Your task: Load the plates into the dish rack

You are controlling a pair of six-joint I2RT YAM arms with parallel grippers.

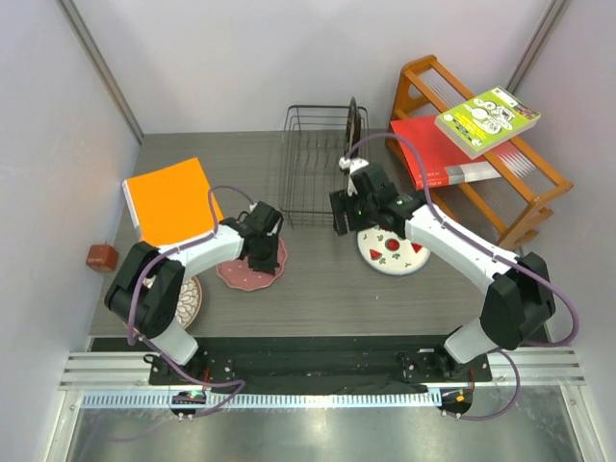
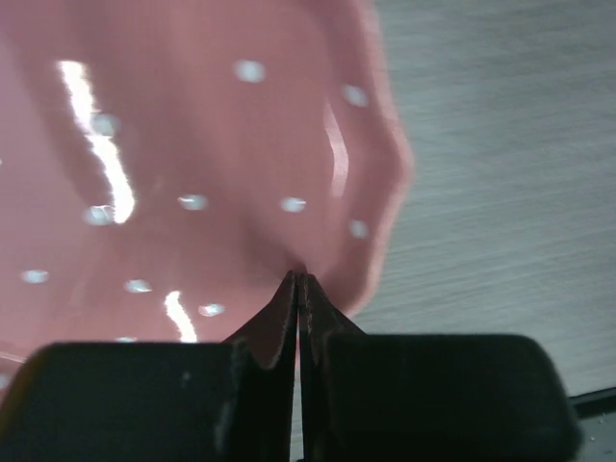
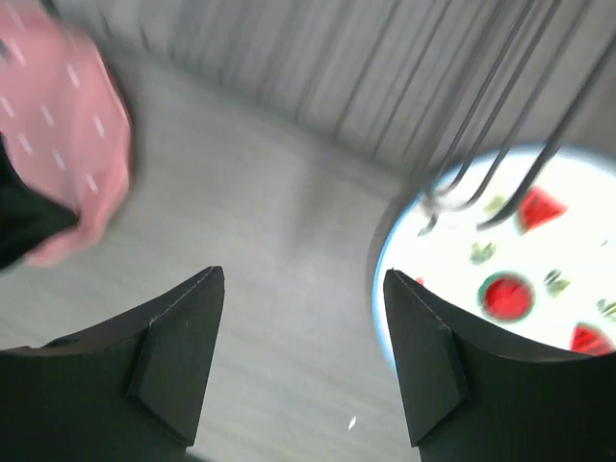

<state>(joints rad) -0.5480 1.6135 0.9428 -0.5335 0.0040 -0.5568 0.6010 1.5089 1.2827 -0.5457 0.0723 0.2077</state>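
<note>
A: Left claw [image 1: 262, 241] status?
B: Closed. Fingertips [image 2: 279, 308] meet with no real gap, right at the near rim of the pink dotted plate [image 2: 192, 144]. The plate lies on the worktop [image 1: 318, 284] and spreads ahead and left of the tips in the wrist view. Can't tell if any rim is pinched. It looks like the tips are only at the edge.

A: Right claw?
B: Right claw [image 3: 303, 279] is open wide. Nothing between the fingers, only bare worktop under the gap. Fruit plate [image 3: 520, 279] lies flat just to its right, no contact. Blurred rack wires cross in front of that plate in the wrist view. Pink plate is well off to this claw's left.

A: Dish rack?
B: Dish rack [image 1: 313, 168] is directly ahead of the right claw, which hangs by the rack's near right corner. From the left claw it is ahead and to the right, apart. One plate is loaded: dark-rimmed plate [image 1: 354, 123], upright on edge at the rack's right end, beyond the right claw.

A: Fourth plate?
B: Brown-rimmed plate [image 1: 191, 300] is flat on the worktop, behind the left claw toward the arm base, partly hidden under that arm.

A: Anything else?
B: Orange book [image 1: 171, 200] ahead-left of the left claw. Wooden shelf [image 1: 525, 207] far right of the right claw, with a red book [image 1: 433, 154] and a green book [image 1: 488, 120] on it.
</note>
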